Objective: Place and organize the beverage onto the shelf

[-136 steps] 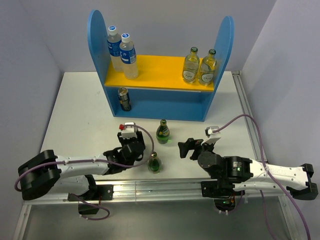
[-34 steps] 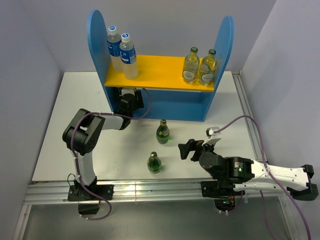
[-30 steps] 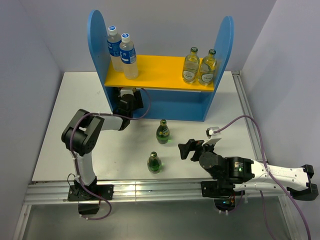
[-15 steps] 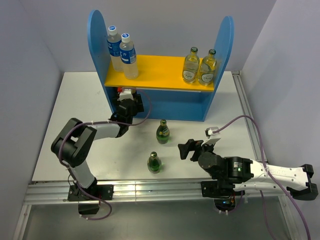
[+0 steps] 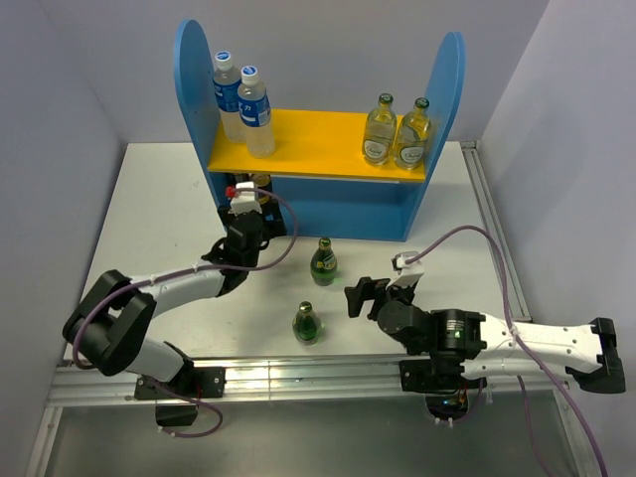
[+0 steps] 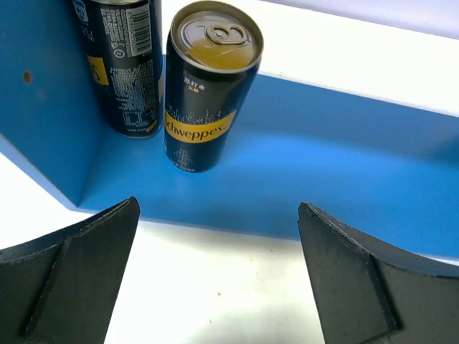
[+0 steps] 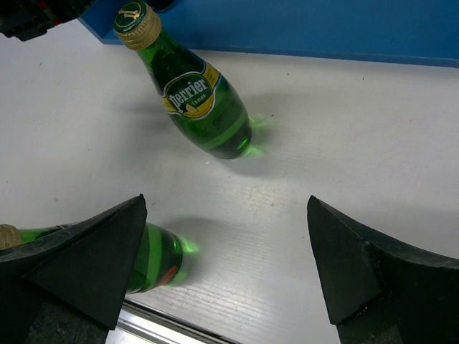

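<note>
The blue shelf (image 5: 328, 211) stands at the back of the table with its yellow upper board (image 5: 318, 139). Two water bottles (image 5: 245, 107) and two glass bottles (image 5: 396, 131) stand on that board. Two black cans (image 6: 209, 82) (image 6: 122, 64) stand upright in the lower level's left corner. My left gripper (image 6: 219, 215) (image 5: 246, 214) is open just in front of them, holding nothing. Two green Perrier bottles stand on the table, one farther (image 5: 324, 261) (image 7: 197, 97) and one nearer (image 5: 308, 323) (image 7: 154, 258). My right gripper (image 7: 226, 208) (image 5: 363, 296) is open to their right, with nothing in it.
The shelf's blue side panels (image 5: 191, 70) (image 5: 447, 75) rise on either side. A metal rail (image 5: 298, 373) runs along the near table edge. Walls close in on the left and right. White table surface (image 5: 149, 209) shows left of the shelf.
My left gripper has backed out of the shelf's lower level, leaving a can standing beside the other one. The right arm has shifted slightly left.
</note>
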